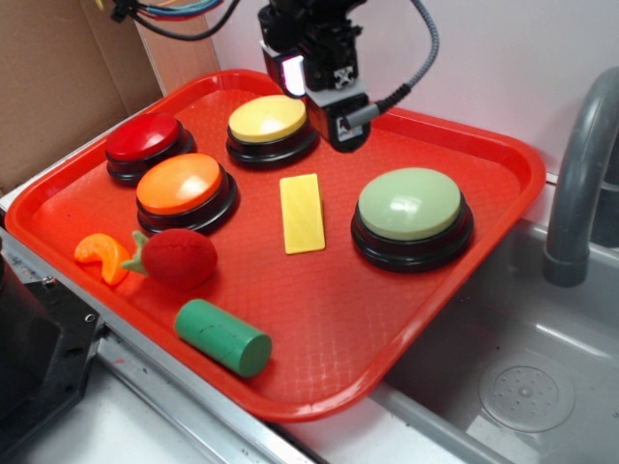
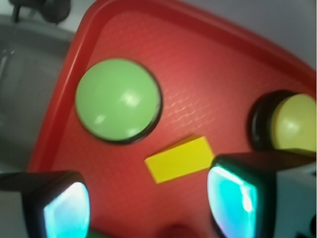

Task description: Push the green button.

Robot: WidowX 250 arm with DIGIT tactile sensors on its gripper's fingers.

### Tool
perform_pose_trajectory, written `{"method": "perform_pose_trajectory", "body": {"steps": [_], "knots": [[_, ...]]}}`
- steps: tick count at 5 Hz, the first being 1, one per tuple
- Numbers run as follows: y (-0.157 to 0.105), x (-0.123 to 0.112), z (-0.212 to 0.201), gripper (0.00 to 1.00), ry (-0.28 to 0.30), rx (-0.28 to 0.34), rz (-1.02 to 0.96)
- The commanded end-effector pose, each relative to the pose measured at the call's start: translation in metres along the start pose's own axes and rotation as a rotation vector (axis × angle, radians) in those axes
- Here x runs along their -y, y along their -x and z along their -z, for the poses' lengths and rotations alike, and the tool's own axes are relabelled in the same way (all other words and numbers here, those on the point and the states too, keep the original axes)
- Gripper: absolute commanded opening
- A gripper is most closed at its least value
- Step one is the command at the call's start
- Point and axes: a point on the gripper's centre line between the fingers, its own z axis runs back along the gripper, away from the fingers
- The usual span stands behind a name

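The green button (image 1: pixel 410 205) is a large pale green dome on a black base, standing on the right side of the red tray (image 1: pixel 455 290). In the wrist view the green button (image 2: pixel 118 99) lies ahead and to the left. My gripper (image 1: pixel 324 101) hangs above the back of the tray, beside the yellow button (image 1: pixel 267 118) and apart from the green one, behind and to its left. The gripper (image 2: pixel 148 208) is open, with a wide gap and nothing between its fingers.
A flat yellow block (image 1: pixel 302 213) lies between the buttons. Red (image 1: pixel 143 137) and orange (image 1: pixel 179 184) buttons stand at the left. A toy strawberry (image 1: pixel 179 258), an orange slice (image 1: pixel 102 256) and a dark green cylinder (image 1: pixel 222 336) lie near the front. A sink (image 1: pixel 522 387) and faucet (image 1: pixel 580 174) are on the right.
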Motion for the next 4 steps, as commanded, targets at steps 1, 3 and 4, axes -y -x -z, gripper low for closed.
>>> {"method": "perform_pose_trajectory", "body": {"steps": [1, 3, 4], "knots": [[-0.006, -0.001, -0.032, 1.00, -0.002, 0.022, 0.080], [-0.002, -0.003, -0.044, 1.00, -0.045, -0.008, 0.155], [0.001, -0.004, -0.047, 1.00, -0.036, 0.004, 0.148]]}}
